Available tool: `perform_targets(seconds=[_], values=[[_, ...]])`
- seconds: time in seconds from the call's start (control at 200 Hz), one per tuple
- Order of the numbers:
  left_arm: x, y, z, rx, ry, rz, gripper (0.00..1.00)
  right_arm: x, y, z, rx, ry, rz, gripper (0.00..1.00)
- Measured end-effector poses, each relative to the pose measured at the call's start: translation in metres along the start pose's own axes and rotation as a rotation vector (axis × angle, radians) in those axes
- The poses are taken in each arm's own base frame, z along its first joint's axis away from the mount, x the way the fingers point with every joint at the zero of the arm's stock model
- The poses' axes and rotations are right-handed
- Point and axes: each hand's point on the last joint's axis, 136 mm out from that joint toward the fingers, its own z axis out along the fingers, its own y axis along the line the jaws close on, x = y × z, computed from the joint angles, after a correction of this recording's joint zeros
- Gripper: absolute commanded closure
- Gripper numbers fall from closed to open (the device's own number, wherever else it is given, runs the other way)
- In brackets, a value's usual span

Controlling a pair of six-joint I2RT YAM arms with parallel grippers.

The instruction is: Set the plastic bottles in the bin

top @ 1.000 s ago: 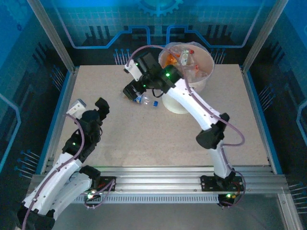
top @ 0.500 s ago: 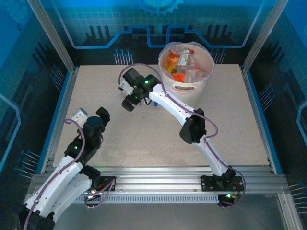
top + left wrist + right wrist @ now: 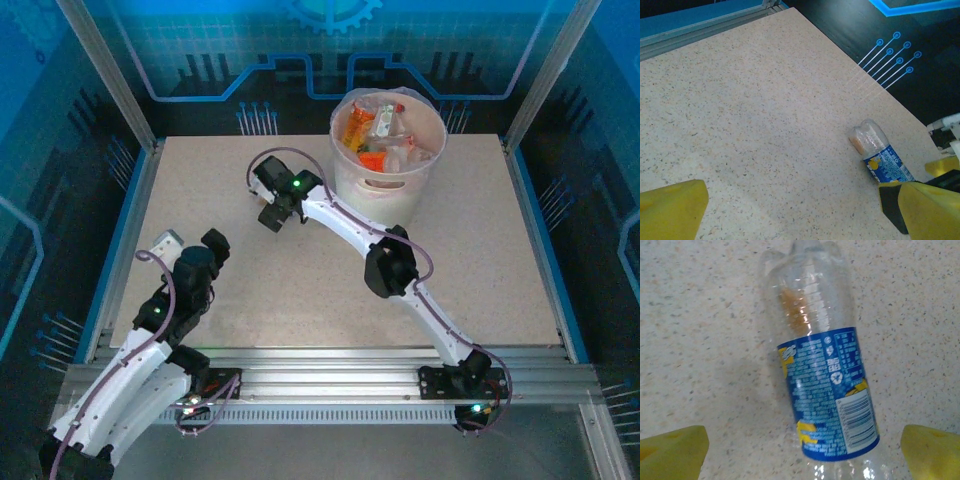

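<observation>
Jaws spread wide and holding nothing, the right gripper (image 3: 802,450) straddled a blue-label bottle (image 3: 820,390) lying flat on the table (image 3: 300,290), about 8 o'clock from the bin (image 3: 390,190). Other bottles (image 3: 378,135) sat inside the bin. The left gripper (image 3: 190,240) was also spread and empty at the table's 7 o'clock. Risk: the fingers sat near the label's 6 o'clock end, so an off-centre squeeze could pivot the round, slick bottle or squirt it out.

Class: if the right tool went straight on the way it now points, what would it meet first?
Probably the clear plastic bottle with a blue label, lying on the speckled table.
</observation>
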Motion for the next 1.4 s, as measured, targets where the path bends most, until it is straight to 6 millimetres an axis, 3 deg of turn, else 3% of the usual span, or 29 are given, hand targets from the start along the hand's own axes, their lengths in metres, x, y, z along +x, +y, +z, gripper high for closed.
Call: perform_targets(seconds=[0.305, 0.495, 1.036, 1.256, 1.401], values=[[0.004, 0.001, 0.0, -0.001, 0.019, 0.01, 0.01, 0.019, -0.013, 0.047, -0.023, 0.019, 0.029, 0.0], [0.004, 0.001, 0.0, -0.002, 0.019, 0.01, 0.01, 0.026, -0.011, 0.056, -0.074, 0.023, 0.029, 0.02], [0.017, 0.0, 0.009, -0.013, 0.062, 0.033, 0.01, 0.037, 0.028, 0.047, -0.189, 0.079, -0.036, 0.47], [0.021, 0.001, 0.01, -0.012, 0.073, 0.037, 0.01, 0.046, 0.046, 0.026, -0.242, 0.127, -0.007, 0.58], [0.02, 0.001, 0.009, -0.008, 0.07, 0.034, 0.01, 0.037, 0.046, -0.008, -0.264, 0.11, 0.042, 0.62]])
